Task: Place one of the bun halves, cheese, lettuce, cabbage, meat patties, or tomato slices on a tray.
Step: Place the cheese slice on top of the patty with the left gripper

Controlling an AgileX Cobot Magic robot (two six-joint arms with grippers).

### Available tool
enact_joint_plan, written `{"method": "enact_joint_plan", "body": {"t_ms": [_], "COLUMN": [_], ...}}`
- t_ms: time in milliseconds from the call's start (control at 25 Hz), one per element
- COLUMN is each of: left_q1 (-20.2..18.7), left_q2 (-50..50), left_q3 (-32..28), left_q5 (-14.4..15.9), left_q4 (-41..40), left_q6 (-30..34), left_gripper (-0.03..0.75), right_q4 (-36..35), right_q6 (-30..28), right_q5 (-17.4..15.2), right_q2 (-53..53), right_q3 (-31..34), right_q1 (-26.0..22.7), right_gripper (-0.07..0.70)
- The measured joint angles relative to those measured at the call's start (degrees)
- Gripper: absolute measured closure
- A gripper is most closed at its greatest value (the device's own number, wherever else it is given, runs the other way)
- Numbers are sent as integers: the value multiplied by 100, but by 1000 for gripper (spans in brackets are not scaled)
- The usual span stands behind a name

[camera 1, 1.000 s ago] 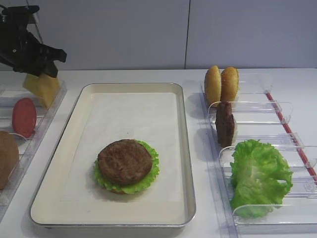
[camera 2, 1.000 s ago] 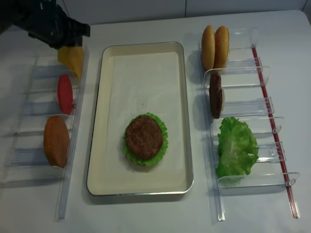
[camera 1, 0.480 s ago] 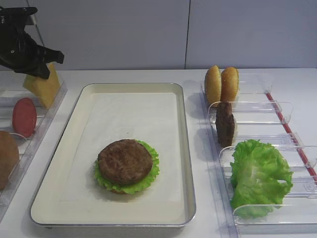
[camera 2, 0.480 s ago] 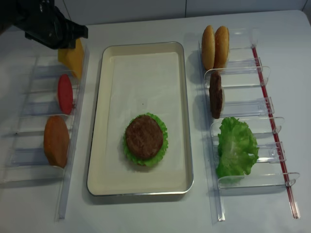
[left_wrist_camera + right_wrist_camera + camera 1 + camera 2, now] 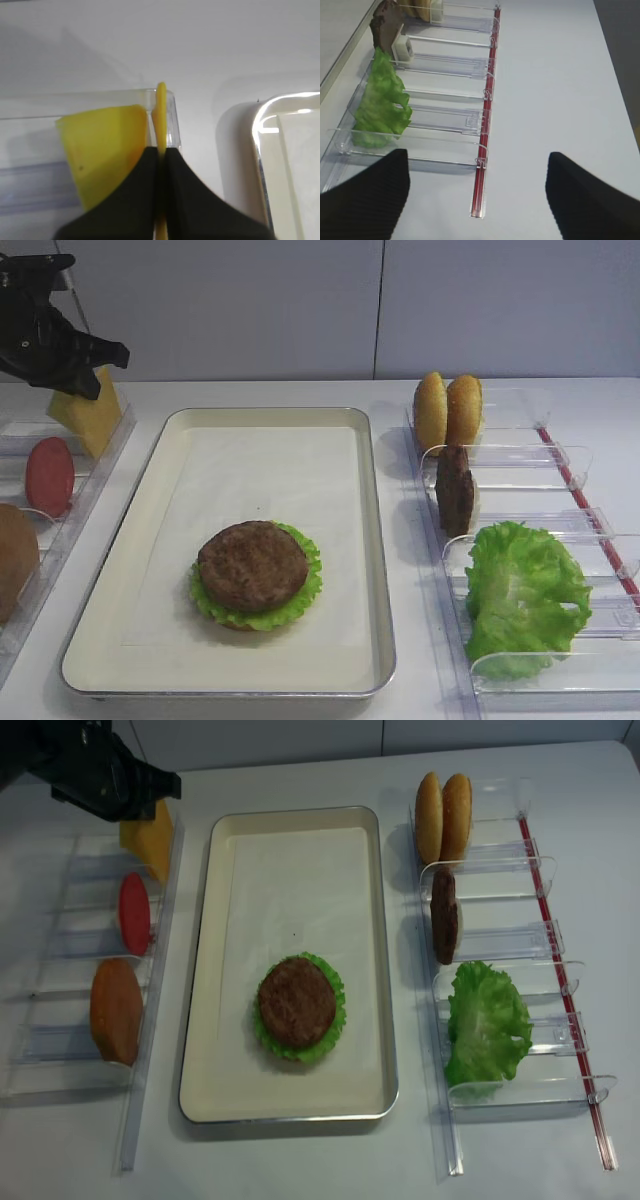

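while left gripper [image 5: 161, 155] pinches cheese [image 5: 161, 107]

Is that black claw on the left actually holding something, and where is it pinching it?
Yes: the left gripper pinches one thin cheese slice edge-on.

The tray [image 5: 375, 570] has a smooth cream face, a shiny rim and a matt white paper lining. The racks [image 5: 500, 935] are clear glossy plastic with a red strip [image 5: 487, 105]. The patty [image 5: 252, 567] looks rough and dark; the lettuce [image 5: 525, 595] ruffled, faintly glossy. The cheese [image 5: 102, 150] is smooth, waxy yellow. The pincer [image 5: 160, 155] is matt black. The bench [image 5: 300, 1160] is plain matt white.
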State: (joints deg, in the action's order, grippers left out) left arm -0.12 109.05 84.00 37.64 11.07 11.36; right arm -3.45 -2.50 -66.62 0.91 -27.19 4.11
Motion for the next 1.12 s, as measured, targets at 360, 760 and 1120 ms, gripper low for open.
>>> {"method": "enact_joint_plan", "body": {"t_ms": [360, 760, 1120], "left_q1": [0, 0, 0], "left_q2": [-518, -1409, -3011], "left_q3": [0, 0, -1259], "left_q5": [93, 886, 805], "left_q4": [0, -8, 76], "left_q6": [-94, -649, -921], "left_gripper": [688, 688, 688], "right_q4": [2, 2, 2], "right_q6": [0, 0, 0], "right_q5": [0, 0, 0], "right_q2": [0, 0, 0], "right_q3": [0, 0, 0], "right_q1": [0, 0, 0], "right_gripper": [68, 68, 68]}}
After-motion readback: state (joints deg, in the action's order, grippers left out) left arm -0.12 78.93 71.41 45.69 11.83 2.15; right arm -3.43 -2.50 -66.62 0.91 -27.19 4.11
